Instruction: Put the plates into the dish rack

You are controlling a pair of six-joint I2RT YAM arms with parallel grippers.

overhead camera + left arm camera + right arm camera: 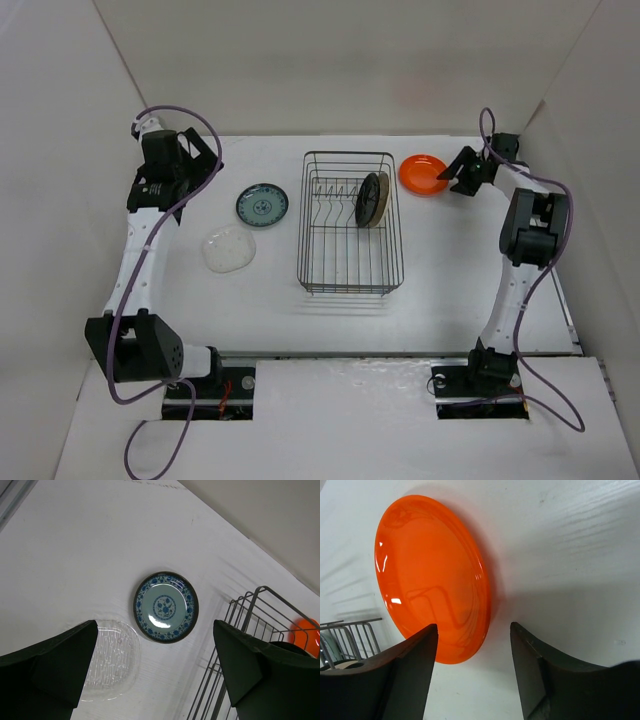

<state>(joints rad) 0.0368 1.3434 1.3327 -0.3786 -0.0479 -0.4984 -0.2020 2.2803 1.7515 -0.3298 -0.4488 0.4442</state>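
The dish rack (350, 262) stands mid-table. A glossy black plate (368, 200) and a cream plate (381, 202) stand upright together in its dividers. The teal-patterned plate (262, 206) and the clear glass plate (229, 249) lie flat left of the rack; both show in the left wrist view, teal (165, 607) and glass (112, 660). The orange plate (423, 174) lies right of the rack's far corner. My right gripper (457, 170) is open and low, its jaws at the orange plate's (432, 575) right edge. My left gripper (190, 150) is open, empty, raised left of the teal plate.
White walls enclose the table on the left, far and right sides. The rack's corner wires (250, 630) show beside my left gripper's right finger (260, 675). Bare tabletop lies in front of the rack and to its right.
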